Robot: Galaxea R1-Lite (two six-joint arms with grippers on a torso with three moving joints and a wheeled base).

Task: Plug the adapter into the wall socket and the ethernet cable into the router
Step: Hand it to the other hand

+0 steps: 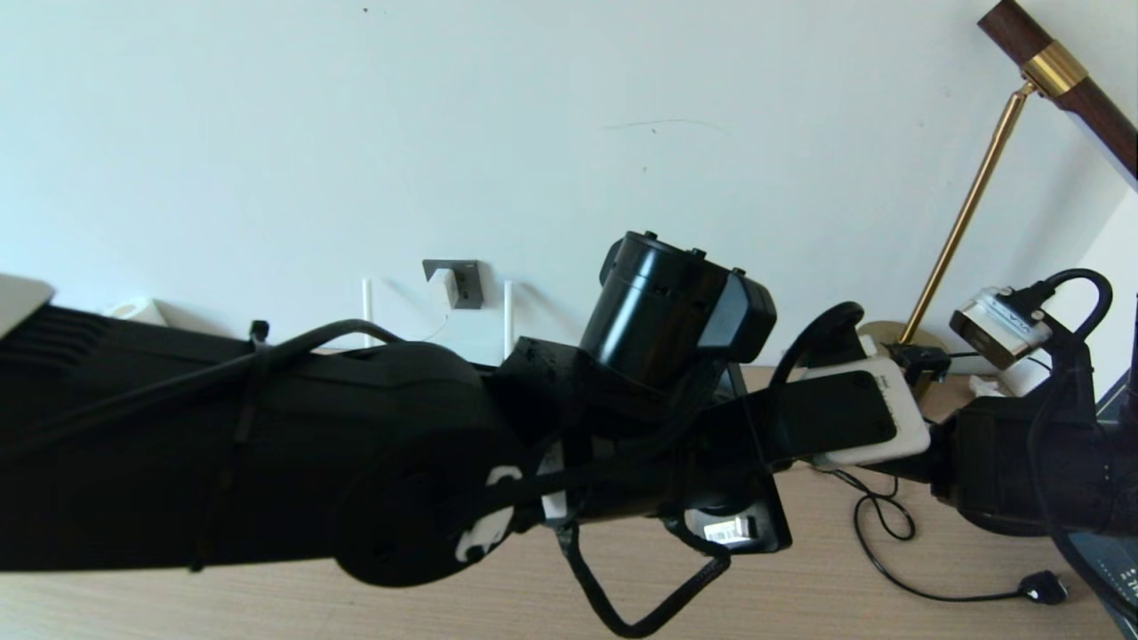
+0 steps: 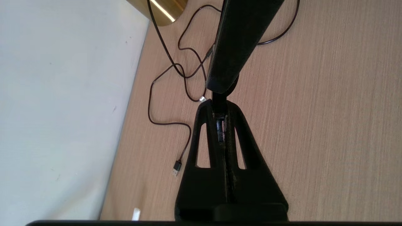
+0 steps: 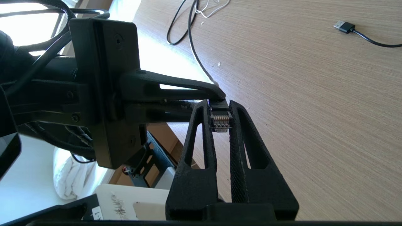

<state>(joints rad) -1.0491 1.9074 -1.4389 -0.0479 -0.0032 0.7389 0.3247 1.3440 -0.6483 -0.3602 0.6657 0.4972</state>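
Mostly left arm [image 1: 267,444] blocks router [image 1: 898,418]; right gripper [image 3: 221,108] jaws clenched on ethernet cable [image 3: 220,121] plug, left gripper [image 2: 220,108] jaws clenched too.

I see the black right gripper [image 3: 221,108] pinching a clear plug with coppery contacts, the black ethernet cable [image 3: 220,121]. Under it the tabletop [image 3: 314,110] is pale tan with fine woodgrain streaks. Beside my black left gripper [image 2: 220,110] thin dark cords [image 2: 166,94] loop. The wall socket [image 1: 462,283] is dark grey; the adapter [image 1: 443,286] is white.
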